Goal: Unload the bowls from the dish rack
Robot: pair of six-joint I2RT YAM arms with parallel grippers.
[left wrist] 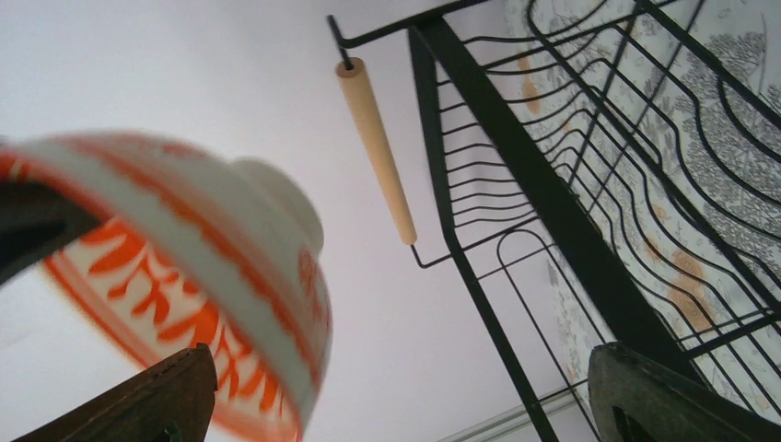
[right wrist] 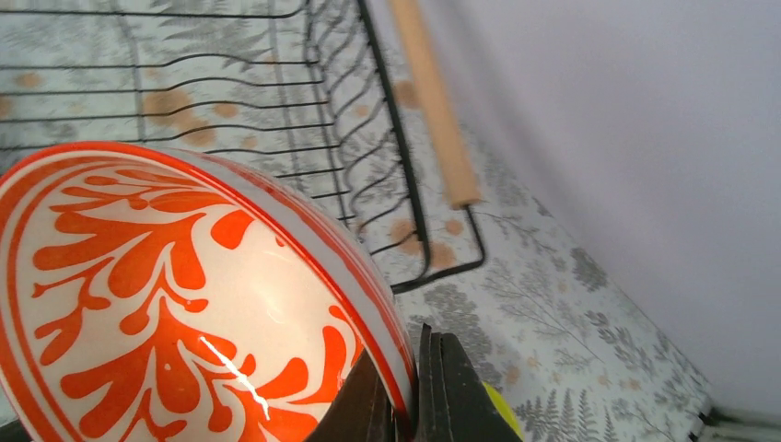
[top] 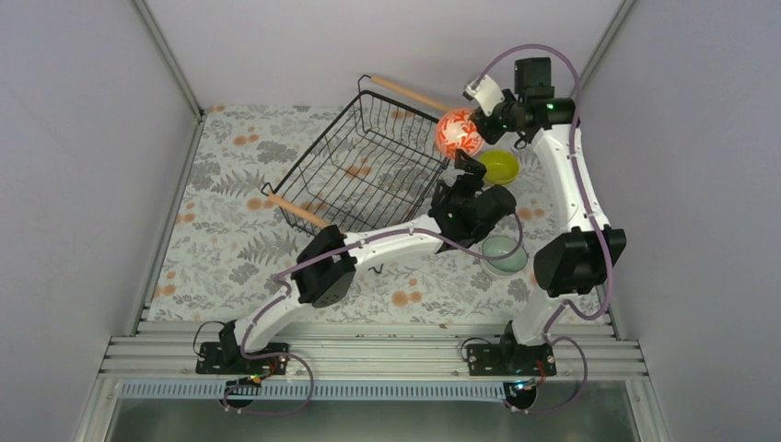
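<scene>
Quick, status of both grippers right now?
Left gripper: open, holding nothing.
Right gripper: closed on the rim of the patterned bowl.

Bench (top: 221, 258) is covered by a pale printed cloth (top: 433, 295) with grey fern fronds and scattered orange blossoms. Plain light-grey walls enclose it: left wall (top: 83, 166), back wall (top: 387, 37), right wall (top: 700, 138). Slim metal posts (top: 169, 57) run up the two far corners. A ribbed aluminium rail (top: 368, 354) spans the near edge, with a flat grey metal strip (top: 368, 419) just below it.
</scene>
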